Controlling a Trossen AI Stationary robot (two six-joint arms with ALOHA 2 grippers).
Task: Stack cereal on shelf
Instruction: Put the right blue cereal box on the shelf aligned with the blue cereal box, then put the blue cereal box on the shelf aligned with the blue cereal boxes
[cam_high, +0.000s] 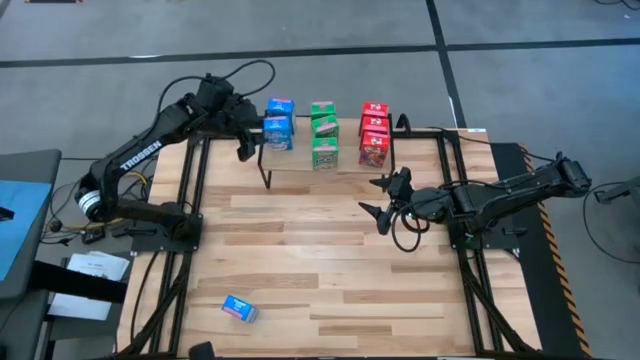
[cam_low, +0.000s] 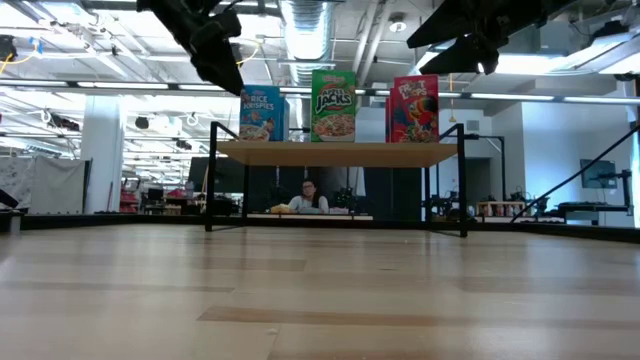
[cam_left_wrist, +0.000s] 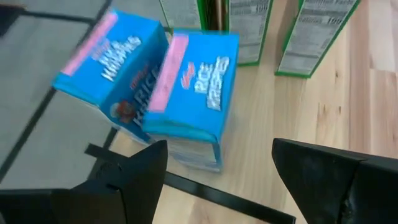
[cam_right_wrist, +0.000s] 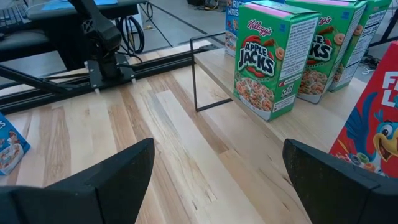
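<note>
While both claws gape | shelf (cam_high: 345, 160) holds eight cereal boxes (cam_high: 323, 135) | one blue box (cam_high: 239, 309) on table.

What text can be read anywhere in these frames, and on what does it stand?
"TROSSEN": left arm.
"Kellogg's APPLE JACKS": front green cereal box.
"RICE KRISPIES": blue cereal box on the shelf.
"RICE KRISPIES": blue box, low view.
"JACKS": green box, low view.
Red boxes, nutrition panels, lone blue box: unreadable.
</note>
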